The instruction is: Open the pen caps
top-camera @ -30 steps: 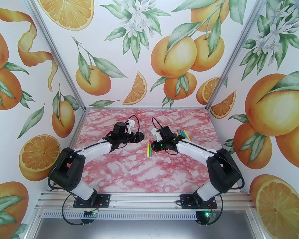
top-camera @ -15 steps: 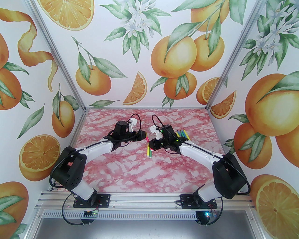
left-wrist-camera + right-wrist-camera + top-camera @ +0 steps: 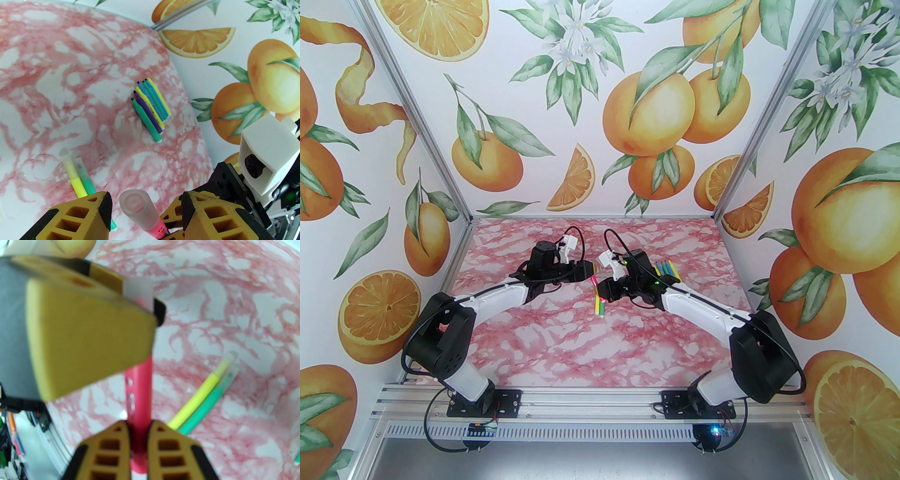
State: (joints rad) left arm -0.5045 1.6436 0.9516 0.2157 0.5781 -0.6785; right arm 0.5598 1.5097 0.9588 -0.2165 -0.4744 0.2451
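Note:
My right gripper (image 3: 138, 425) is shut on the body of a pink pen (image 3: 138, 385) and holds it above the table, pointing at the left arm. Its pale translucent cap (image 3: 137, 208) sits between the fingers of my left gripper (image 3: 145, 206). Those jaws are open, with a visible gap on each side of the cap. In the top view the left gripper (image 3: 591, 271) and right gripper (image 3: 603, 289) meet at the pink pen (image 3: 594, 280) over the table's middle. A yellow pen (image 3: 71, 173) and a green pen (image 3: 85, 178), both capped, lie side by side below.
A row of several pens (image 3: 151, 110) with bare tips lies on the pink marble table (image 3: 562, 342) at the right, behind the right arm (image 3: 698, 304). The enclosure's orange-print walls (image 3: 839, 211) close in the sides and back.
My left gripper has moved right onto the pink pen's cap and its jaws have narrowed around it. The right arm has swung the pink pen slightly toward it.

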